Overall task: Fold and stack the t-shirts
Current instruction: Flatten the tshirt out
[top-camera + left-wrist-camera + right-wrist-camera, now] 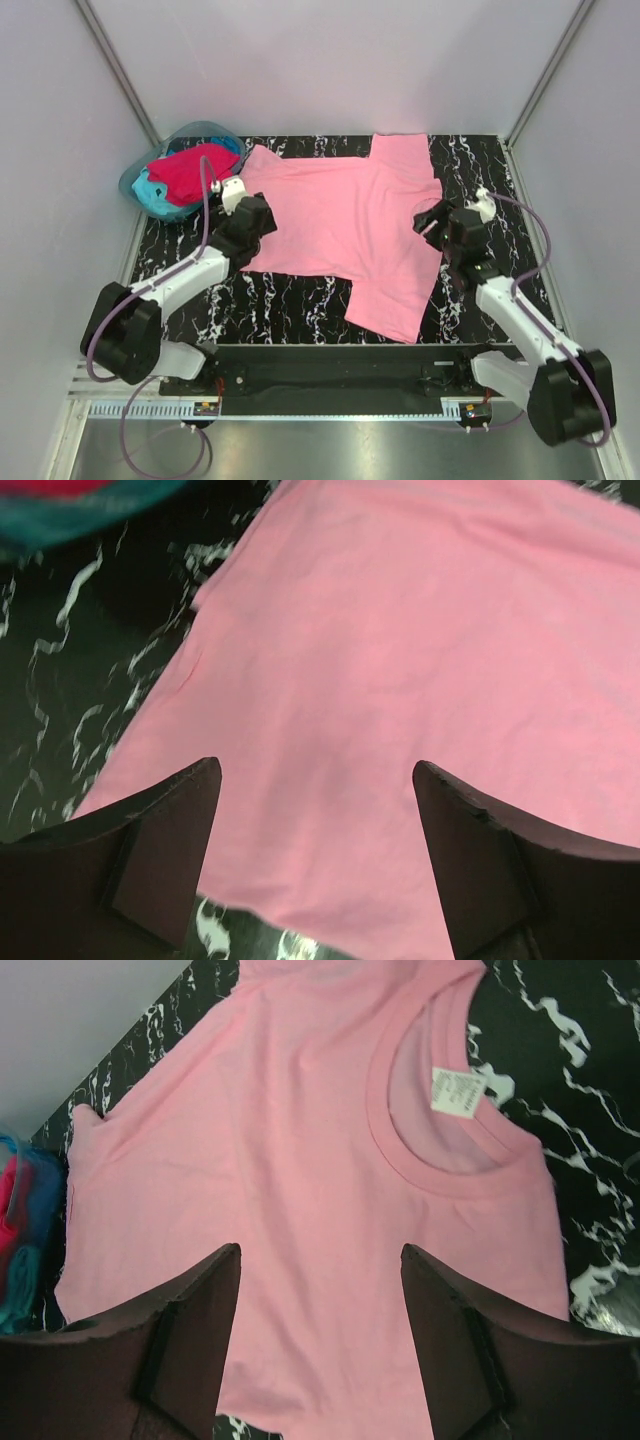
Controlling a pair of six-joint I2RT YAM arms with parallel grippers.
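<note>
Widely parted, grippers [262, 218] [428, 222] (empty), over pink tee [340, 210]

A translucent blue-green tub [197, 128] sits at ten o'clock on the black, white-veined table [290, 297]. Plain pale walls [330, 60] enclose it from nine round to three o'clock.

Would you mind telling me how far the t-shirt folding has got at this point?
Early stage. Done: the pink t-shirt lies spread flat on the table, unfolded. In hand: the left gripper hovers open over its hem edge and the right gripper open near its collar; neither holds cloth. Left: every fold, plus the red t-shirt and turquoise t-shirt bunched in the tub; no stack yet.
</note>
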